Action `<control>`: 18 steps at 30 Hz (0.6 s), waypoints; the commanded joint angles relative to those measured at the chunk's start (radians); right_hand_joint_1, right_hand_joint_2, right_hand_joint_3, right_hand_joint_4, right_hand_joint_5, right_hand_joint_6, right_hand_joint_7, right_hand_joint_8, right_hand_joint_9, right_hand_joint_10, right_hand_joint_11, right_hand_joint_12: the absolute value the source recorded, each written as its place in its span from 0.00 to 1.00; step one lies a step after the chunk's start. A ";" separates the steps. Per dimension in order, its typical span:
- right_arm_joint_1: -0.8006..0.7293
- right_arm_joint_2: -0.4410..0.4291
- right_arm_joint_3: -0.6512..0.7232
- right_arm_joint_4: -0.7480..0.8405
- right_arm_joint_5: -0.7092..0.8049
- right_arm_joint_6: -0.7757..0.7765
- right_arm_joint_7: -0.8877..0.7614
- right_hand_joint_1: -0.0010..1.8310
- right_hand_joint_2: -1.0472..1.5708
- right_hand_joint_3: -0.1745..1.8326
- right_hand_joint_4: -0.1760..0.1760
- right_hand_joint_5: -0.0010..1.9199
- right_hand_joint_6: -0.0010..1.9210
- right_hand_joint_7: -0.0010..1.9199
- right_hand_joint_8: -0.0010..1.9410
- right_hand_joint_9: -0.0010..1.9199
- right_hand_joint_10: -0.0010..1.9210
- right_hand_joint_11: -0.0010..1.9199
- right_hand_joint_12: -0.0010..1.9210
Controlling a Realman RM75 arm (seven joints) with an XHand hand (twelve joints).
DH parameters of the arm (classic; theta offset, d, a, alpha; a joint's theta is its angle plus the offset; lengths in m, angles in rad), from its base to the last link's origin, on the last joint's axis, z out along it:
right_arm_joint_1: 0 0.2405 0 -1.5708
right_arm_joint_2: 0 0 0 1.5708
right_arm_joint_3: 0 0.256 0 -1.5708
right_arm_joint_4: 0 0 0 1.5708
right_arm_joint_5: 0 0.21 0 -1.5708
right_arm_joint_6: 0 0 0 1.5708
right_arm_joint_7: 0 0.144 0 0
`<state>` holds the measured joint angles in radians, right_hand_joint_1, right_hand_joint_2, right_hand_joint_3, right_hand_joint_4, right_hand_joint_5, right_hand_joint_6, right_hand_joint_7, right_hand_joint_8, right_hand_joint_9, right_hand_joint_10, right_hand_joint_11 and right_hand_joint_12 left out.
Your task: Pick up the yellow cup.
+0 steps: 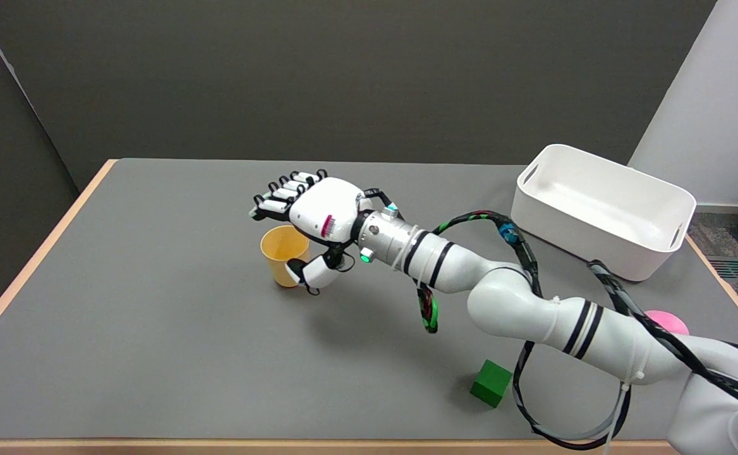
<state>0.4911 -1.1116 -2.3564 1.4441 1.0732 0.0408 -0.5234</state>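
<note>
The yellow cup (pixel 280 251) stands upright, mouth up, on the grey table left of centre. My right hand (pixel 315 212) reaches in from the right and hovers over the cup's right and far side. Its fingers (pixel 280 194) stretch out straight past the cup's far rim, side by side and not wrapped around it. The thumb (pixel 314 273) lies low against the cup's near right wall. The cup's lower right part is hidden behind the thumb. The cup's base still sits on the table.
A white bin (pixel 571 218) stands at the back right. A green cube (pixel 490 383) lies near the front edge under my forearm. A pink object (pixel 667 321) peeks out behind the upper arm. The table's wooden edge (pixel 34 265) runs along the left.
</note>
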 commanded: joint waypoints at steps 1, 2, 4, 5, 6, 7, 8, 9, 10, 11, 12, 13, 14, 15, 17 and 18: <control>-0.040 0.054 0.029 0.018 0.006 0.001 -0.110 0.37 0.65 0.59 0.76 0.13 0.28 0.13 0.17 0.11 0.35 0.11 0.66; -0.038 0.050 0.028 0.011 0.006 0.001 -0.110 0.37 0.65 0.59 0.76 0.13 0.28 0.13 0.17 0.11 0.35 0.11 0.66; -0.030 0.034 0.024 -0.010 0.006 0.001 -0.105 0.37 0.65 0.59 0.75 0.13 0.28 0.14 0.17 0.11 0.36 0.11 0.66; -0.020 0.024 0.020 -0.019 0.006 0.001 -0.104 0.37 0.65 0.59 0.74 0.13 0.28 0.14 0.17 0.11 0.36 0.11 0.66; -0.003 0.014 0.008 -0.035 0.006 0.001 -0.103 0.37 0.65 0.59 0.73 0.12 0.26 0.14 0.17 0.11 0.36 0.11 0.66; 0.010 0.008 -0.002 -0.044 0.006 0.001 -0.103 0.37 0.65 0.59 0.72 0.11 0.25 0.14 0.17 0.12 0.36 0.11 0.66; 0.027 0.005 -0.020 -0.056 0.007 0.001 -0.103 0.37 0.65 0.59 0.72 0.11 0.25 0.14 0.17 0.12 0.36 0.11 0.66; 0.046 -0.001 -0.040 -0.070 0.010 0.001 -0.103 0.37 0.65 0.59 0.71 0.11 0.25 0.13 0.17 0.12 0.36 0.12 0.67; 0.054 -0.004 -0.053 -0.077 0.014 0.001 -0.103 0.38 0.65 0.58 0.71 0.11 0.24 0.14 0.16 0.12 0.36 0.11 0.67; 0.063 -0.007 -0.063 -0.084 0.027 0.001 -0.103 0.39 0.65 0.57 0.71 0.11 0.24 0.14 0.16 0.12 0.36 0.11 0.68; 0.066 -0.009 -0.066 -0.090 0.042 -0.002 -0.103 0.39 0.65 0.57 0.71 0.11 0.24 0.14 0.16 0.12 0.35 0.11 0.68; 0.066 -0.010 -0.067 -0.095 0.051 -0.004 -0.103 0.39 0.65 0.57 0.71 0.11 0.24 0.14 0.16 0.12 0.35 0.11 0.68; 0.066 -0.012 -0.067 -0.102 0.061 -0.005 -0.103 0.39 0.65 0.58 0.71 0.11 0.24 0.14 0.16 0.12 0.35 0.11 0.68; 0.066 -0.014 -0.067 -0.108 0.067 -0.005 -0.103 0.37 0.65 0.59 0.72 0.11 0.25 0.13 0.17 0.12 0.36 0.11 0.67; 0.065 -0.019 -0.067 -0.125 0.069 -0.005 -0.103 0.36 0.65 0.59 0.73 0.11 0.25 0.13 0.17 0.12 0.36 0.12 0.66; 0.064 -0.021 -0.067 -0.131 0.069 -0.005 -0.103 0.36 0.65 0.59 0.73 0.11 0.26 0.13 0.17 0.12 0.36 0.12 0.66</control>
<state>0.5038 -1.0988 -2.3697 1.4093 1.0884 0.0388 -0.6063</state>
